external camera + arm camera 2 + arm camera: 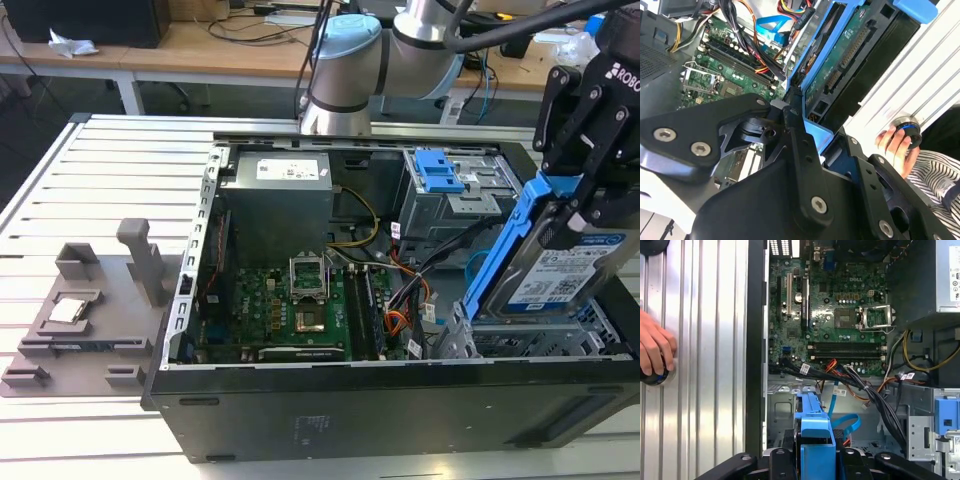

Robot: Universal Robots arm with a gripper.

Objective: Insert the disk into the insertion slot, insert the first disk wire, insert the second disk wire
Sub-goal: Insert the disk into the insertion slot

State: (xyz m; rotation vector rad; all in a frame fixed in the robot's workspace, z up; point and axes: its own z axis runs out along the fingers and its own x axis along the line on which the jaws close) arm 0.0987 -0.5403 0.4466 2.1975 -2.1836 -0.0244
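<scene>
My gripper (576, 205) is shut on the disk (572, 272), a grey drive with a white-and-blue label in a bright blue carrier (500, 255). The disk hangs tilted just above the insertion slot (505, 343), the silver perforated cage at the open computer case's corner on the exterior view's right. In the first wrist view the blue carrier (814, 427) sits between my black fingers (777, 456) over the bay (781, 407). The first disk wire (833, 365), a red and orange bundle, lies loose beside the motherboard. The second disk wire (846, 421), a light-blue loop, curls in the bay beside the carrier.
A taller grey cage with a blue clip (440, 170) stands behind the slot. Motherboard (285, 305) and power supply (275, 195) fill the case. A grey fixture (85, 300) sits on the slatted table. A person's hand (655, 347) rests on a round knob (906, 129) beside the case.
</scene>
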